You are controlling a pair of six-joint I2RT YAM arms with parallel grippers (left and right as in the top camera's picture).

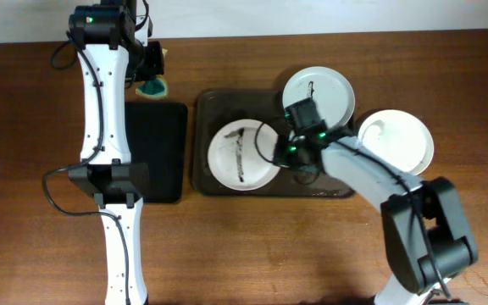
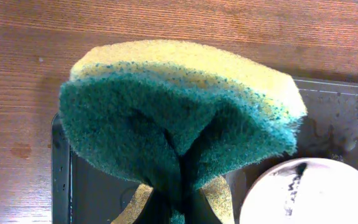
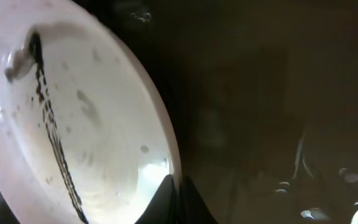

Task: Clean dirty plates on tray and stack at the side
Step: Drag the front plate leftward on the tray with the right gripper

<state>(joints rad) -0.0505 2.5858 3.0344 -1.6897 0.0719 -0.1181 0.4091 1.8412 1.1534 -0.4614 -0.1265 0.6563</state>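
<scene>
The brown tray [image 1: 219,182] holds a white plate [image 1: 227,161] with a long dark streak. My right gripper [image 1: 280,152] is shut on this plate's right rim. In the right wrist view the jaws [image 3: 178,186] pinch the rim of the streaked plate [image 3: 86,112], which is tilted over the wet tray [image 3: 260,93]. A second streaked plate [image 1: 324,89] overlaps the tray's far right corner. A third plate [image 1: 396,140], with no streak, lies on the table to the right. My left gripper [image 1: 153,78] is at the far left, shut on a sponge.
The yellow-and-green sponge [image 2: 179,106] fills the left wrist view, pinched by the jaws [image 2: 179,196]. A narrower black tray [image 1: 155,152] lies left of the brown tray. The left arm runs along the table's left side.
</scene>
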